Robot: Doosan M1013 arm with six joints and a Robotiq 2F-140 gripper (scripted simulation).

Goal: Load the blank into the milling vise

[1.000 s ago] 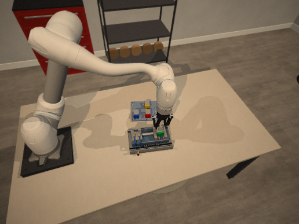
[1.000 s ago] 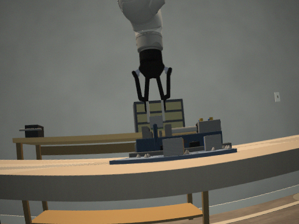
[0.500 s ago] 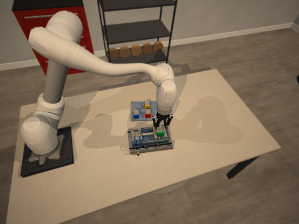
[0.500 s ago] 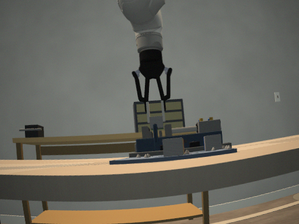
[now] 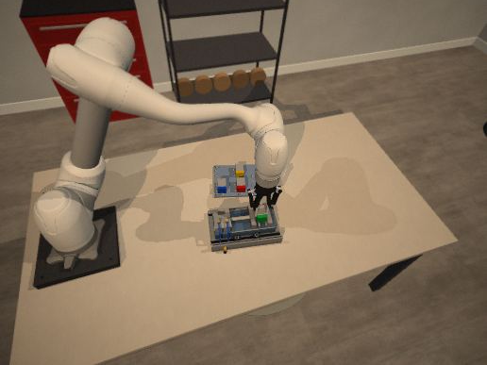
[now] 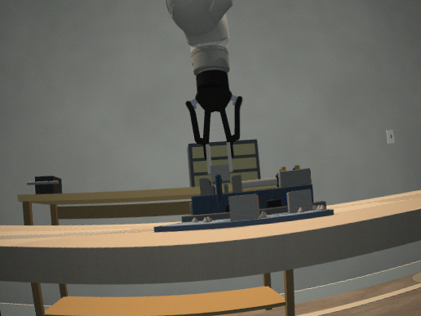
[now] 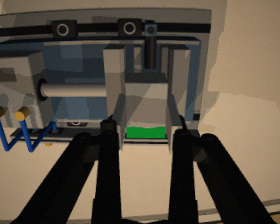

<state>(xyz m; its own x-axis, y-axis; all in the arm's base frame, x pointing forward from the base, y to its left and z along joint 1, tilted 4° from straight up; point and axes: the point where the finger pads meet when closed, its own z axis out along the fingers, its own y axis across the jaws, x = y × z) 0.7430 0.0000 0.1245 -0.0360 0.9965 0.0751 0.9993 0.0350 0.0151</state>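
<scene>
The green-ended blank (image 5: pixel 261 218) (image 6: pixel 220 173) (image 7: pixel 145 132) is upright between the two jaws, painted end away from the work stop (image 6: pixel 219 188) (image 7: pixel 150 52). My gripper (image 5: pixel 262 208) (image 6: pixel 219 166) (image 7: pixel 146 105) is shut on its long sides. In the exterior view much of the blank stands above the jaw tops; its underside and the low bars are hidden. In the wrist view the fixed jaw (image 7: pixel 180 75) is close on the right and the moving jaw (image 7: pixel 114 70) on the left. Gaps at jaw and stop are too small to measure.
The infeed plate (image 5: pixel 218 177) (image 6: pixel 175 228) carries the blue-ended (image 5: pixel 222 189), red-ended (image 5: pixel 241 189) and yellow-ended (image 5: pixel 240 174) blanks. The hosed block (image 5: pixel 221 224) (image 6: pixel 294 178) (image 7: pixel 20 82) stands at the vise's other end, joined to the moving jaw by a rod (image 7: pixel 75 90).
</scene>
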